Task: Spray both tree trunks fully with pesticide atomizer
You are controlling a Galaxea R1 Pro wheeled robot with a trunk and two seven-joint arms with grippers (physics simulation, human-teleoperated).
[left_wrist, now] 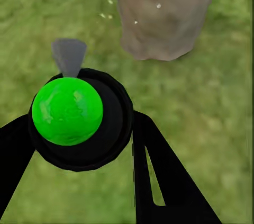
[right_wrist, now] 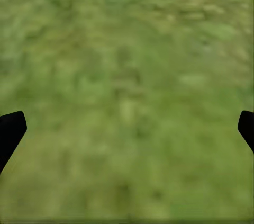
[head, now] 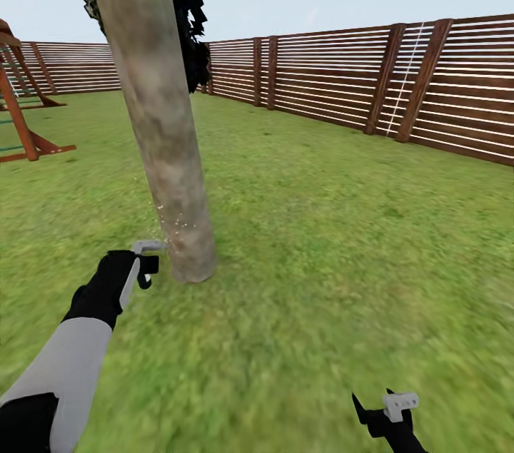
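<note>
Already lifted off the grass, the pesticide atomizer sits clamped in the left gripper, misting specks onto one tree trunk's base; the right gripper hangs spread and empty, so most coverage likely remains.

Left arm reaches forward and slightly inward, grey forearm, black wrist. Left tool sits at the end of it, low and out in front; in the left wrist view its two black fingers stand either side of a black-collared green body and close against it, so it is gripping. Right arm is held low and close in, little of it visible. Right tool points down; its black fingertips sit wide apart with nothing between them.
</note>
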